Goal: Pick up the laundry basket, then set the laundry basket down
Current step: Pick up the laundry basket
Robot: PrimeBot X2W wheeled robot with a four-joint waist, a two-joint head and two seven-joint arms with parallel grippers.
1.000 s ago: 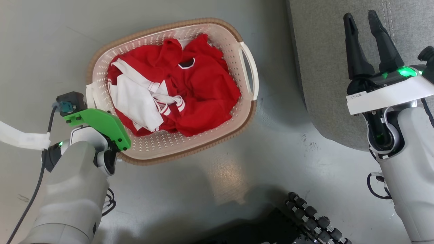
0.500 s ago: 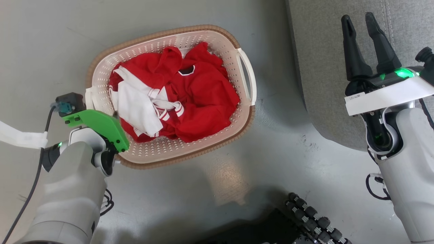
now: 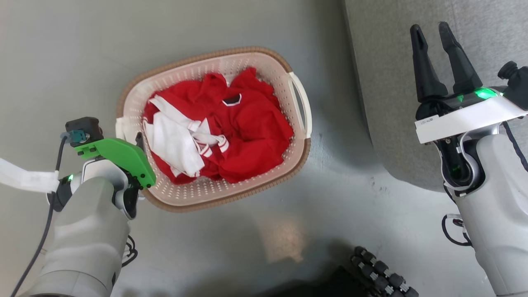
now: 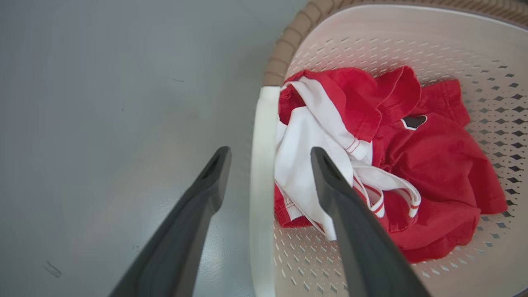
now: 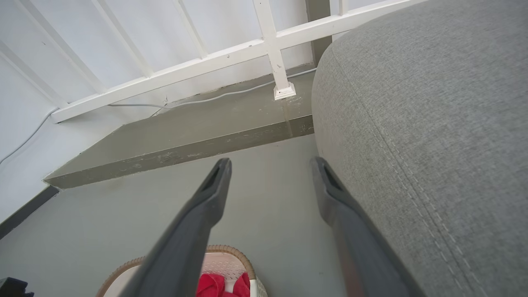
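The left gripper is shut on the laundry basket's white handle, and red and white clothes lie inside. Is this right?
No. In the left wrist view the left gripper is open, straddling the white handle. The rest holds.

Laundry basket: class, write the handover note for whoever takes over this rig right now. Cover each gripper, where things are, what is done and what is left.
Left gripper: open, fingers either side of the basket's white handle, not clamped.
Right gripper: open, holding nothing, over the grey sofa, away from the basket.
Basket: looks to be on the floor, red and white clothes inside.
Done: left gripper lined up on the handle.
Left: this moment does not show whether a lift has already happened. If not, close on the handle, lift, set down.
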